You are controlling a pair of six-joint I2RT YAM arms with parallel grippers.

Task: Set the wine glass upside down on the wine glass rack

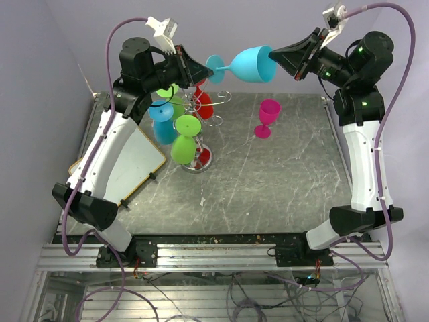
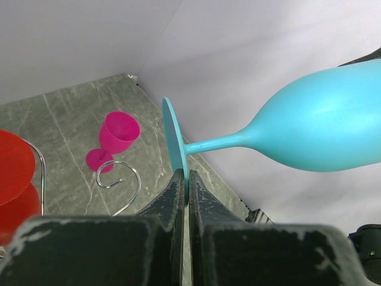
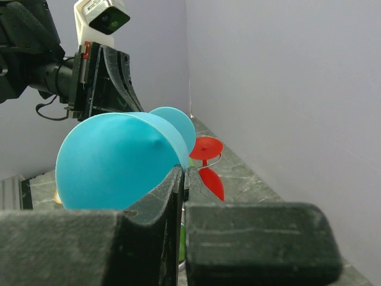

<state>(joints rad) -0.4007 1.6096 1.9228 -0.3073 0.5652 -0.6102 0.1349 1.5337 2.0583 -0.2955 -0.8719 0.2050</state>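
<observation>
A grey, marbled counter (image 1: 268,194) with pale veins fills the space between plain lavender walls (image 1: 40,54); a slotted metal rail (image 1: 214,253) runs along its near edge. The wine glass rack (image 1: 201,159) stands on the counter's left half, with green (image 1: 184,141), blue (image 1: 163,122) and red (image 1: 203,104) glasses hanging on it. Just left of the rack lies a white board (image 1: 131,164). To the rack's right, well apart, a pink glass (image 1: 267,115) stands upright. The cyan wine glass (image 1: 249,65) is in the air behind the rack (lying sideways, foot toward the rack). The left tool (image 1: 206,70) is clamped on the foot's edge and the right tool (image 1: 273,56) on the bowl's rim.
</observation>
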